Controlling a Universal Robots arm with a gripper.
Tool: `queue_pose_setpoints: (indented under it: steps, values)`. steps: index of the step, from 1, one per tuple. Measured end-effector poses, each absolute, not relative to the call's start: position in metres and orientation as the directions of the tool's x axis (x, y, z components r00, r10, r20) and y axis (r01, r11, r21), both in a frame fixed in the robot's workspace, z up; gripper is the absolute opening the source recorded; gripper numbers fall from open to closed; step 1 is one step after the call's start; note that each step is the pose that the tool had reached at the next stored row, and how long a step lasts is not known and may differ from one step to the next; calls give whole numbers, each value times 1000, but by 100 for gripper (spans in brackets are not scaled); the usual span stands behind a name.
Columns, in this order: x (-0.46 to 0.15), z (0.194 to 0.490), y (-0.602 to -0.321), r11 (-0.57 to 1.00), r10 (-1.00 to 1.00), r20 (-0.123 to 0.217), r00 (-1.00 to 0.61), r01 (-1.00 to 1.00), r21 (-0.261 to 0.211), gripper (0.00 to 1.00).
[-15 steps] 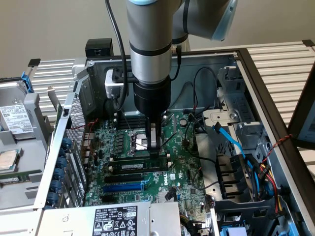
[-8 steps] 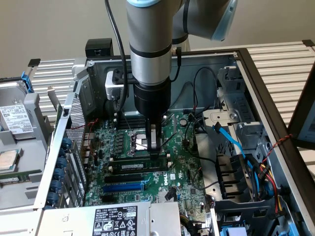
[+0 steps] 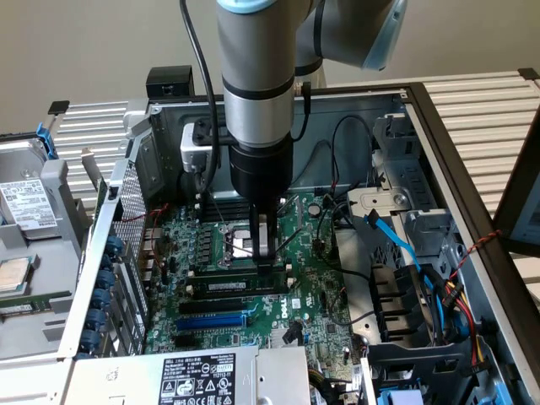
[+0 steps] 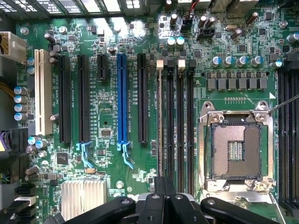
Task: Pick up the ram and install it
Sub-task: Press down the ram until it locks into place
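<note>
A plain beige wall point(image 3: 93, 42) stands behind a white slatted tabletop point(image 3: 481, 105), evenly lit.

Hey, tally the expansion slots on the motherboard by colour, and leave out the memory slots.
white slot: 1
blue slot: 1
black slots: 4, one of them short
Total: 6
</note>
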State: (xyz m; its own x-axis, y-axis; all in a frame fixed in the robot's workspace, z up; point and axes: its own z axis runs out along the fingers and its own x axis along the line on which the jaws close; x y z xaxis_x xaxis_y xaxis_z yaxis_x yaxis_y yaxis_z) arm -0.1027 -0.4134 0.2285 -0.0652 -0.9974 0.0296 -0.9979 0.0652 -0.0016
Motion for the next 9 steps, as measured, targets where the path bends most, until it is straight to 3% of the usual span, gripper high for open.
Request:
queue_pose_setpoints:
  steps: [9]
  values:
    - [-104,229,-413,66,-997,28,-66,-998,-3,10]
